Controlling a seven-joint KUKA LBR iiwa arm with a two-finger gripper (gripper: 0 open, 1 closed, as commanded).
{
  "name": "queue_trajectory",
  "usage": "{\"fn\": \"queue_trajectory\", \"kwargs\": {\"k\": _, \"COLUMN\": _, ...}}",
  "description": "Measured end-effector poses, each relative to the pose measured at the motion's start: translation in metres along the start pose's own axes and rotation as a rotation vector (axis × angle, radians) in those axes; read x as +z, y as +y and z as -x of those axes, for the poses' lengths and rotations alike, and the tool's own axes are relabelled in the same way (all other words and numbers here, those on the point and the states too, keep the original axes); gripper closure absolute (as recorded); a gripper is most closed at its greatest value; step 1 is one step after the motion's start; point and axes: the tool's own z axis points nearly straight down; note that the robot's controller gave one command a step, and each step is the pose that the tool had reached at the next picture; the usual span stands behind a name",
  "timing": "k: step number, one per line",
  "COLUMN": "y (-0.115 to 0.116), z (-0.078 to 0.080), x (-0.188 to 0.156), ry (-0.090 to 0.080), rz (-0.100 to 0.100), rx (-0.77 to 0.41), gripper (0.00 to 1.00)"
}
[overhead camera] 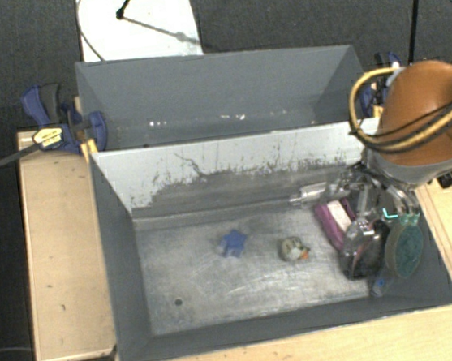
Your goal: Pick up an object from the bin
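Camera view, looking down into the bin (209, 177). The arm (397, 172) comes in from the right, and I see its orange cover (417, 107) with looped cables sitting above the right rim. The hand (368, 227) is down inside the bin at the right end of the floor, low over a small cluster of things lying close to the right wall. I cannot tell whether the hand is wide or narrow, because its lower part merges with the dark clutter under it, and I cannot make out anything gripped. Nearest things: a purple stick-shaped object (329, 222) lies just left of the hand, running from back to front. A dark blocky object (357, 259) sits directly below the hand and touches or overlaps the purple one's near end. A green round disc (405, 248) stands tilted just right of the dark block, against the right wall. A small blue bit (378, 286) lies at the front edge of this cluster. The rest of the floor is sparse. A small grey-and-yellow lump (293, 249) sits near the middle, a little left of the purple object and apart from it. A blue scrap (233, 242) lies further left, well apart from the hand.
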Motion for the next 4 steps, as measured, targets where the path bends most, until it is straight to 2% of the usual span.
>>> {"fn": "queue_trajectory", "kwargs": {"k": 1, "y": 0.078, "z": 0.014, "x": 0.065, "ry": -0.002, "rz": 0.004, "rx": -0.086, "gripper": 0.00}}
{"fn": "queue_trajectory", "kwargs": {"k": 2, "y": 0.045, "z": -0.003, "x": 0.101, "ry": -0.011, "rz": 0.001, "rx": -0.018, "gripper": 0.00}}
{"fn": "queue_trajectory", "kwargs": {"k": 3, "y": 0.045, "z": 0.001, "x": 0.097, "ry": -0.023, "rz": -0.001, "rx": -0.024, "gripper": 1.00}}
{"fn": "queue_trajectory", "kwargs": {"k": 4, "y": 0.040, "z": 0.010, "x": -0.063, "ry": -0.017, "rz": -0.002, "rx": -0.043, "gripper": 1.00}}
